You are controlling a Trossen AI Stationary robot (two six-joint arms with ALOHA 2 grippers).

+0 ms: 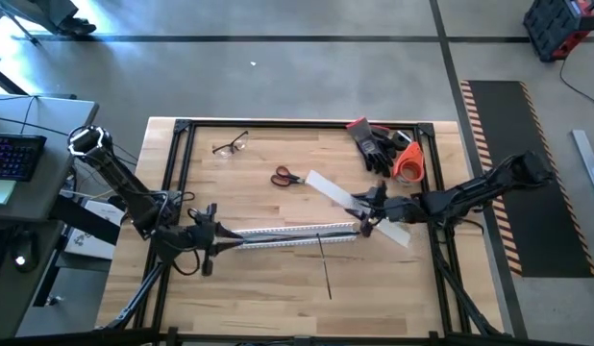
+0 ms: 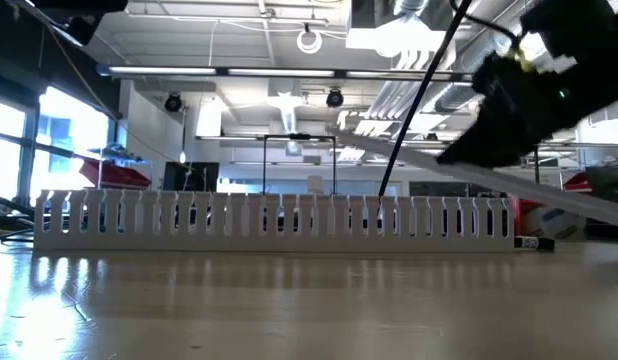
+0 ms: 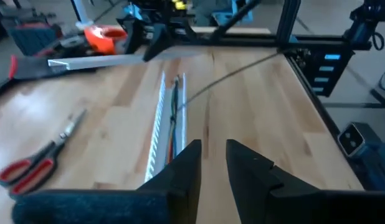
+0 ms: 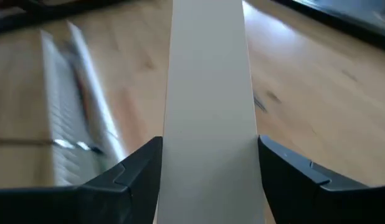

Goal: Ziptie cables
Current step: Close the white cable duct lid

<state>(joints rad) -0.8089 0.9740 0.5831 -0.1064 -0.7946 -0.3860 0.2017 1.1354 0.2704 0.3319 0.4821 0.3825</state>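
Observation:
The white slotted duct (image 1: 287, 235) lies flat on the table across its middle, and the cables (image 3: 174, 106) run inside it. The ziptie (image 1: 325, 264) is a thin black strip running from the duct toward the table's near edge. My left gripper (image 1: 210, 237) is at the duct's left end, its fingers a little apart and empty (image 3: 213, 168). It does not touch the duct. My right gripper (image 1: 367, 213) is over the duct's right end, shut on the flat white cover strip (image 1: 359, 207). My right gripper pinches the cover strip by its two long edges (image 4: 174, 155), near the middle of its length, one finger on each edge. The fingers come from the table's right and lie across the strip. The strip (image 2: 549, 185) is lifted clear of the table and slants above the duct.
Red-handled scissors (image 1: 287, 177) lie behind the duct, and also show in the left wrist view (image 3: 37, 165). Glasses (image 1: 230, 146) are at the far left. Black gloves (image 1: 377, 142) and an orange roll (image 1: 409, 163) are at the far right. A black frame (image 1: 182, 154) borders the table.

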